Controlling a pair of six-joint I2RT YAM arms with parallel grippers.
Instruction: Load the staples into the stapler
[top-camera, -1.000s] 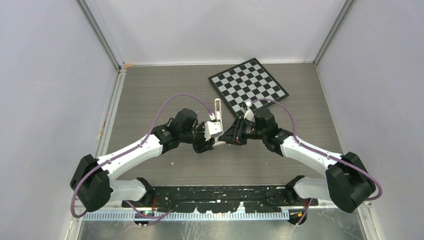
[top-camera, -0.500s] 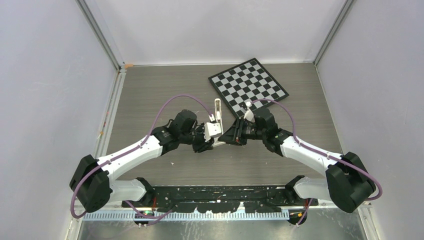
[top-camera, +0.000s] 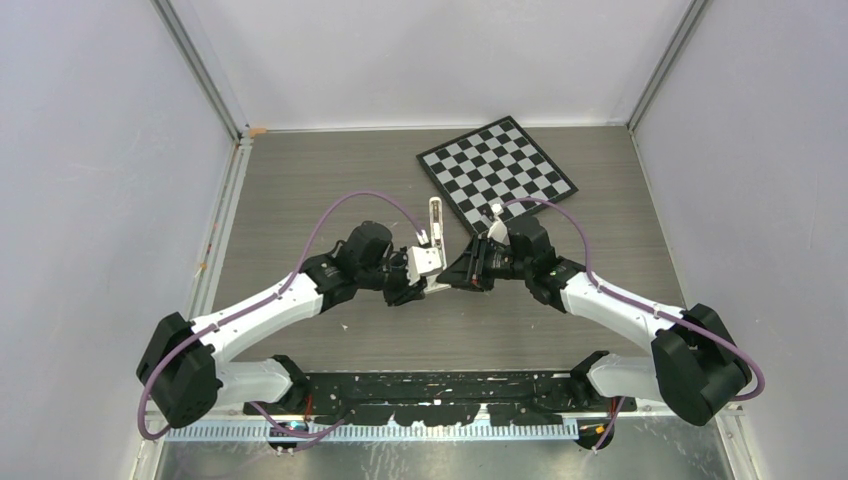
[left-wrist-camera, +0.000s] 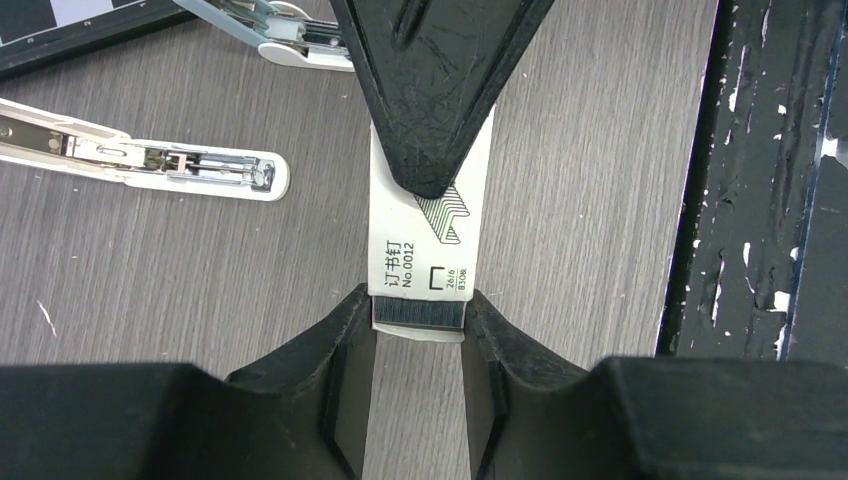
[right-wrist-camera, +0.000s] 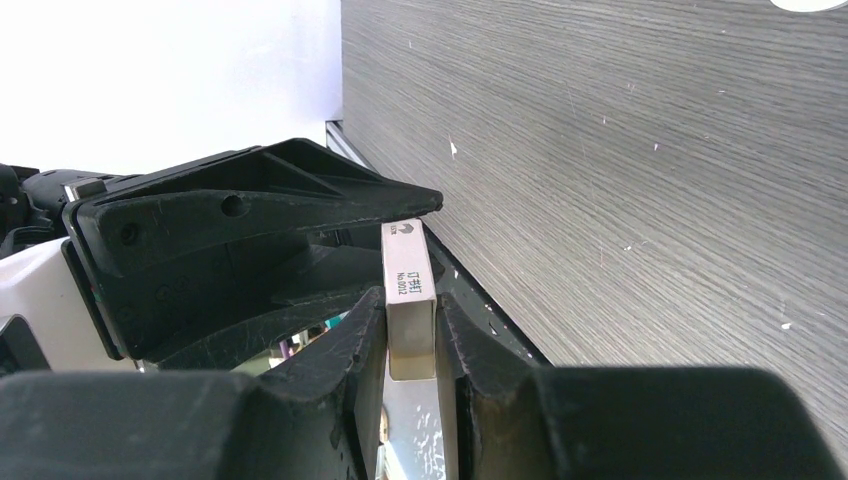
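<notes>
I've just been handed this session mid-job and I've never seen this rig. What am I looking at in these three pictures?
Two robot arms are bolted at the near edge of the table, each ending in a two-finger gripper. The wide picture looks down from above and behind them. The other two come from a camera on each wrist, so the black wedges at the bottom are that arm's own fingers. On the table lie a checkerboard and the stapler, its metal track exposed. The grippers meet mid-table: the left gripper pinches one end of a small white staple box, and the right gripper pinches the other end.
</notes>
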